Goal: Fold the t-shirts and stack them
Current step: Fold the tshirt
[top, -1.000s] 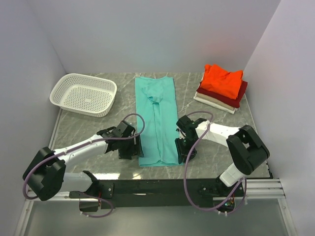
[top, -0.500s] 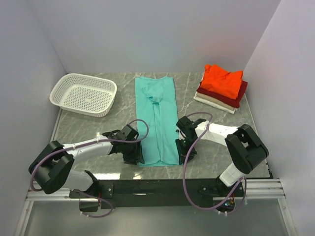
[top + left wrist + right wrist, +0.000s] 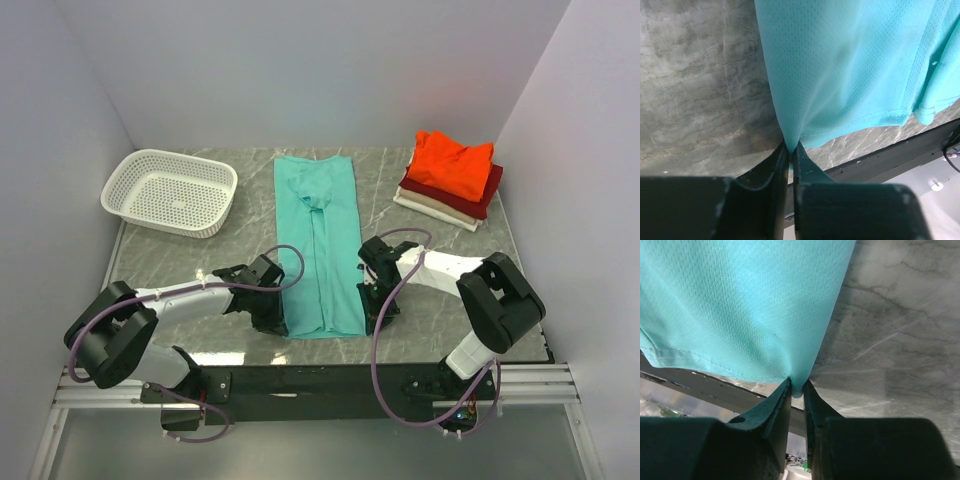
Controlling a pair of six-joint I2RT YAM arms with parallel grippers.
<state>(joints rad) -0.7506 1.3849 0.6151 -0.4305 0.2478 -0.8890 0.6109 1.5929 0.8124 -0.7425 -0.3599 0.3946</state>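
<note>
Sliding inward since a second earlier, the left gripper (image 3: 790, 146) had clamped the near-left hem corner of the teal t-shirt (image 3: 318, 240). The right gripper (image 3: 797, 385) pinched the near-right corner. The shirt's long axis ran straight away from both across the marble table (image 3: 180, 260).

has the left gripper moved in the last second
Yes. The left gripper has slid toward the table's near edge, away from the white basket, and now pinches the teal t-shirt's near left corner.
</note>
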